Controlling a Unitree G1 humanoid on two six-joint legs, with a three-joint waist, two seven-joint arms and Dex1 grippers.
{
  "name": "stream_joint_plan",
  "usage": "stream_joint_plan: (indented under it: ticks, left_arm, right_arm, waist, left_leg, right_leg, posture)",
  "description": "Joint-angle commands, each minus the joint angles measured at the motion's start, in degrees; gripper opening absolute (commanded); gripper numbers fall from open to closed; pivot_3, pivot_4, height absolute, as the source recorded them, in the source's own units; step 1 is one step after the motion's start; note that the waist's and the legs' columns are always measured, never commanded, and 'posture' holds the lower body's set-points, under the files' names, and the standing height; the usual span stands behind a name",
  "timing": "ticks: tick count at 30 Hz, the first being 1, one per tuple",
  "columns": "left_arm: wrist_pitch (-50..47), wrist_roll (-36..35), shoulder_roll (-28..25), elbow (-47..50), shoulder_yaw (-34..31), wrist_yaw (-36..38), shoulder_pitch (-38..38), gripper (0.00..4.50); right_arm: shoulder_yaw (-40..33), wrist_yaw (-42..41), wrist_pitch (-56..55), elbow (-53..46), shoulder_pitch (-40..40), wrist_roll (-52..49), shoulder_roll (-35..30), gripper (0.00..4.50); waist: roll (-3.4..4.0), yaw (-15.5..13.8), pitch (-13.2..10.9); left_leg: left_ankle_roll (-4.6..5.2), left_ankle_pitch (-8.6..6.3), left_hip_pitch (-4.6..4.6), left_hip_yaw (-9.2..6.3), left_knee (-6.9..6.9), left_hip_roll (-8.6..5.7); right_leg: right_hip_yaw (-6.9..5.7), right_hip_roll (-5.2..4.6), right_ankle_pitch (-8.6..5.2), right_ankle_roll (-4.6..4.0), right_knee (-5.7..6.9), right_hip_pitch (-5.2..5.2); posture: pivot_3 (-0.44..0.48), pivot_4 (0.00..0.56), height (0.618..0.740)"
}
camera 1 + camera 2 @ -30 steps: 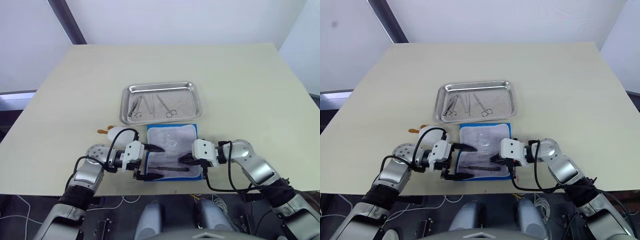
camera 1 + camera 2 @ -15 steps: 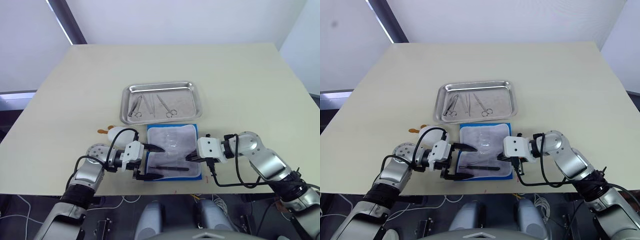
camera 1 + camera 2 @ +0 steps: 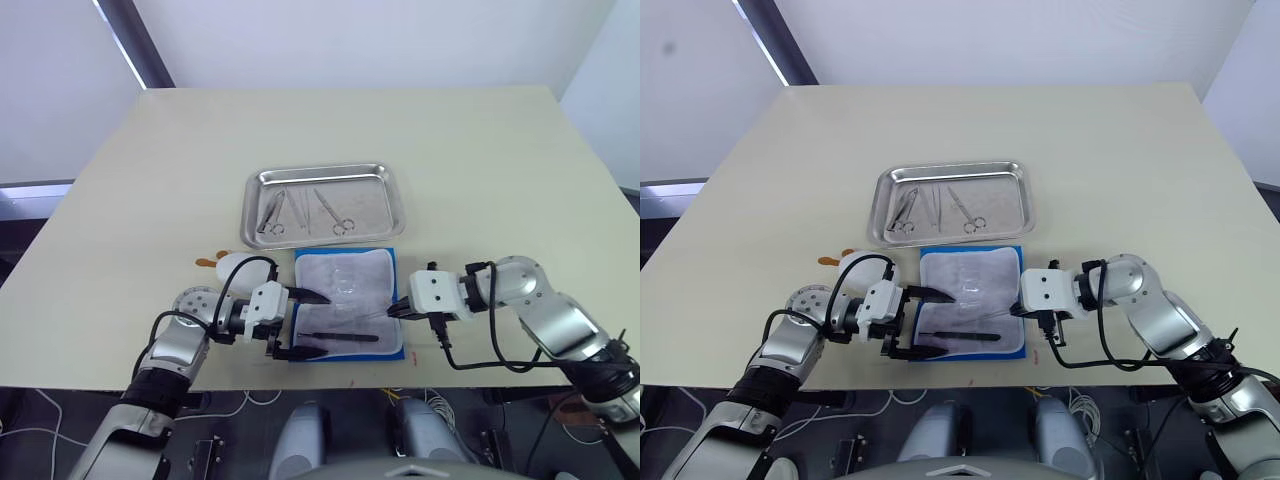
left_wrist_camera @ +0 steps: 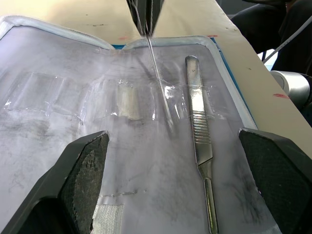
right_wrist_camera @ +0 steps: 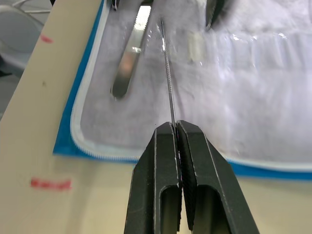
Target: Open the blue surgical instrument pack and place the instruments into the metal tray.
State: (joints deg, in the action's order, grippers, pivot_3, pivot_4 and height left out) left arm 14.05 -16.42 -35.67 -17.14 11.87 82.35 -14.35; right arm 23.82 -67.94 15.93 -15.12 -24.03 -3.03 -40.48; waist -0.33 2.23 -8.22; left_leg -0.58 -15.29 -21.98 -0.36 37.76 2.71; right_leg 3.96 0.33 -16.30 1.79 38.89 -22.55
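One shallow shiny steel tray (image 3: 322,176) holds slim silver instruments, two of them ring-handled. One flat bright blue fabric pouch (image 3: 398,300), opened on its pale lining, carries two more tools: one flat grooved metal handle (image 4: 199,139) and one thin silver needle-like probe (image 5: 167,83). One white egg-shaped toy (image 3: 238,266) sits alongside.

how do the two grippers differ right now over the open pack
The right gripper is shut on a thin probe, drawn out to the blue pack's right edge; the left gripper is wide open, holding nothing, its fingers straddling the pack's left part. Both sit low over the pack's lining.
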Motion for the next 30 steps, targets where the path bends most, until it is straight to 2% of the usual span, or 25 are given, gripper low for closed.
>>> stream_joint_plan:
  ticks: [1,16,22,27,30]
  left_arm:
    - [-2.47,3.60,-0.51,-3.44,2.23,-0.25,1.92,4.50]
    - [-3.22,3.52,-0.31,-2.57,2.40,-0.42,1.82,4.50]
    - [-3.38,3.49,-0.35,-2.44,2.39,-0.42,1.78,4.50]
    - [-3.26,3.51,-0.30,-2.59,2.35,-0.49,1.87,4.50]
    - [-3.17,3.56,-0.28,-2.70,2.25,-0.62,1.92,4.50]
  right_arm:
    - [-2.98,-0.58,-0.87,-2.56,0.01,-1.46,-1.59,0.05]
    - [-9.45,-4.11,-5.32,-3.27,3.52,-5.01,-9.82,0.05]
    - [-12.27,-5.38,-10.84,-0.56,5.61,-5.68,-12.29,0.05]
    - [-14.98,-3.10,-7.77,1.20,6.15,-8.52,-10.31,0.05]
    - [-16.33,3.68,1.21,0.95,3.83,-10.18,-5.74,0.05]
  waist:
    - [0.00,0.00,0.00]
    - [-0.01,-0.02,-0.02]
    - [-0.05,-0.06,-0.05]
    - [-0.05,-0.06,-0.06]
    - [-0.05,-0.02,-0.06]
  left_leg:
    - [0.00,0.00,0.00,0.00,0.00,0.00]
    - [0.00,0.00,0.00,0.03,0.00,0.00]
    - [0.00,0.00,-0.01,0.04,0.00,0.00]
    - [0.00,0.00,0.01,0.05,0.00,0.00]
    - [0.00,0.00,0.02,0.06,0.00,0.00]
  right_leg:
    - [0.00,0.00,0.00,0.00,0.00,0.00]
    - [0.00,-0.01,0.00,0.01,-0.01,0.00]
    - [0.01,-0.02,0.00,0.01,-0.02,0.00]
    - [0.03,-0.02,0.00,0.01,-0.01,0.01]
    - [0.06,-0.01,0.01,0.00,0.00,0.01]
  posture:
    - [0.000,0.150,0.740]
    - [0.000,0.150,0.740]
    - [0.000,0.150,0.740]
    - [0.000,0.150,0.740]
    - [0.000,0.150,0.740]
